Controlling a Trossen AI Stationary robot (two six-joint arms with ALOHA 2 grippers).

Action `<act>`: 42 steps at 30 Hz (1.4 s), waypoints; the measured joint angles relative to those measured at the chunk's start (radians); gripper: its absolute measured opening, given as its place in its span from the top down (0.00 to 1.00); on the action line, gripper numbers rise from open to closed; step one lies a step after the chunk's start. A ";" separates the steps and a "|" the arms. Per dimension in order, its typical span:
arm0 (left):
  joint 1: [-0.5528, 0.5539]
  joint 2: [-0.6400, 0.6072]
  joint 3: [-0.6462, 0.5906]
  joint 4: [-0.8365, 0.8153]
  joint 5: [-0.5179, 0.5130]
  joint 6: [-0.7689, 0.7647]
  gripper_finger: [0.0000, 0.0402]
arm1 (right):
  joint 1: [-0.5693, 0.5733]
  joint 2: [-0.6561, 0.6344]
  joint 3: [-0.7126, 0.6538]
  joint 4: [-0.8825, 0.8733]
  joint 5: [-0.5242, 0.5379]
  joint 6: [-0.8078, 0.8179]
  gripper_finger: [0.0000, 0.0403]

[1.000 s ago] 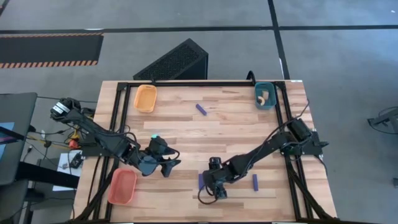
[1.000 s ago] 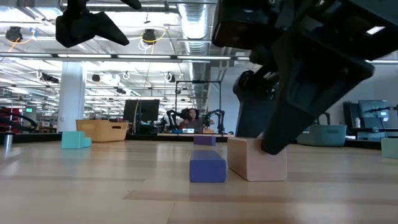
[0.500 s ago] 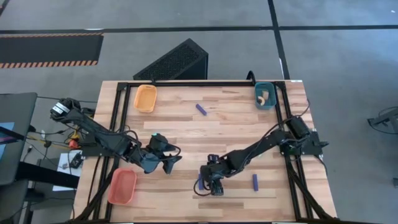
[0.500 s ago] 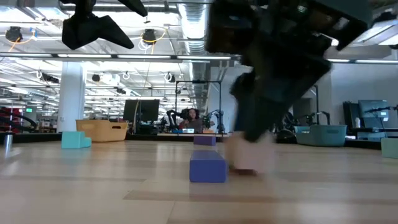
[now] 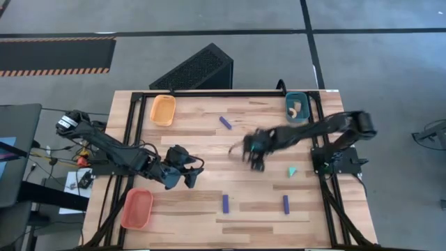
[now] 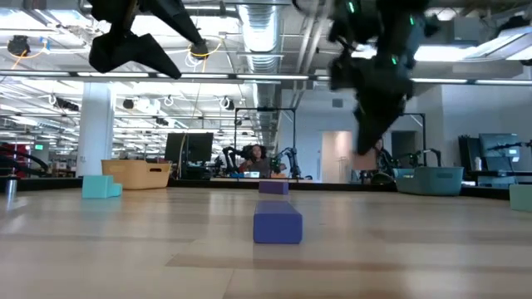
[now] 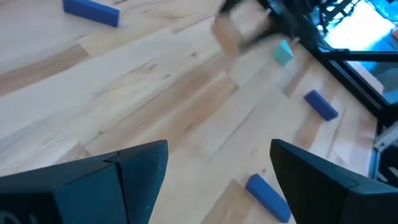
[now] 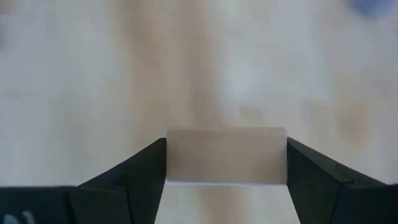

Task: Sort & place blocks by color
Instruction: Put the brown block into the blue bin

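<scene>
Right end effector (image 5: 255, 155), raised mid-bench on an outstretched arm, grips a tan wooden block (image 8: 226, 156); left end effector (image 5: 187, 174) hovers, fingers spread empty.

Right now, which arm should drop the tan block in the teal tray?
Right. The right gripper is already shut on the tan block, lifted above mid-table, on the teal tray's side. The left gripper is open, empty and hangs across the table from that tray.

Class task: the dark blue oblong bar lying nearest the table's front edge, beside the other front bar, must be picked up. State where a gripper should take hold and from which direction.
Grip the dark blue oblong bar at mid-length, across its two long faces, coming straight down. It lies flat on the wooden table with open space around it, so both fingers probably fit.
</scene>
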 joint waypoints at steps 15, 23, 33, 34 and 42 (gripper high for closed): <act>0.202 0.000 0.000 -0.018 0.006 0.063 0.33 | -0.852 -0.201 -0.174 0.049 0.111 0.051 0.29; 0.330 0.000 0.000 -0.012 0.072 0.091 0.33 | -0.944 -0.106 -0.152 0.098 0.118 0.128 0.29; 0.365 0.000 0.000 -0.014 0.076 0.111 0.33 | -0.971 -0.072 -0.105 0.091 0.161 0.167 0.27; 0.368 0.000 0.000 -0.021 0.077 0.127 0.33 | -0.971 -0.072 -0.101 0.077 0.155 0.173 0.25; 0.507 0.000 0.000 -0.078 0.306 0.313 0.33 | -0.950 -0.095 -0.070 -0.012 0.076 0.177 0.11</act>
